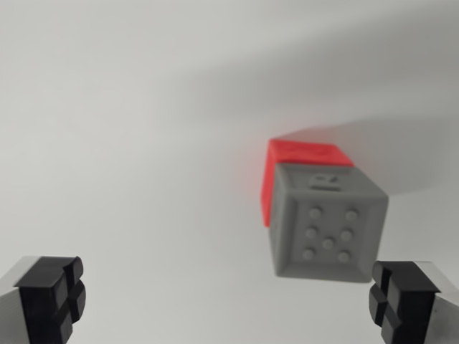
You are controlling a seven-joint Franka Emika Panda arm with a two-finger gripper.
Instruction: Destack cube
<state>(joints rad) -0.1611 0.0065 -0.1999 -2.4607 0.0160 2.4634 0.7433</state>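
A grey cube (326,223) with raised dots on its near face stands stacked on a red cube (294,168); only the red cube's upper part and left side show behind the grey one. Both rest on a white surface, right of centre in the wrist view. My gripper (229,301) is open, its left pad (51,295) at the bottom left corner and its right pad (401,301) at the bottom right. The grey cube lies between the fingers but toward the right one, just above the right pad, apart from it. Nothing is held.
A plain white surface (129,129) fills the view. A soft shadow falls to the right of the stacked cubes.
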